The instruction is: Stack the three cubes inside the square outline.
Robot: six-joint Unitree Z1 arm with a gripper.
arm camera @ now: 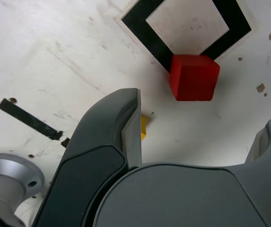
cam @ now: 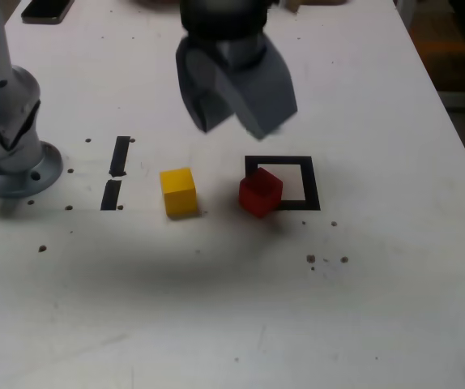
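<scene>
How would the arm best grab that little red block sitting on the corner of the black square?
From straight above, closing the open pincer on two opposite flat sides of the small matte red cube. It sits turned askew over the black tape square outline's corner, but the wrist is already turned to roughly match its faces.

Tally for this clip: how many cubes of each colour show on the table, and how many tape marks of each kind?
Red cube: 1, on a corner of the outline
Yellow cube: 1
Green cube: 0 in either view
Square tape outline: 1
Short black tape strips: 2
Total: 5
</scene>
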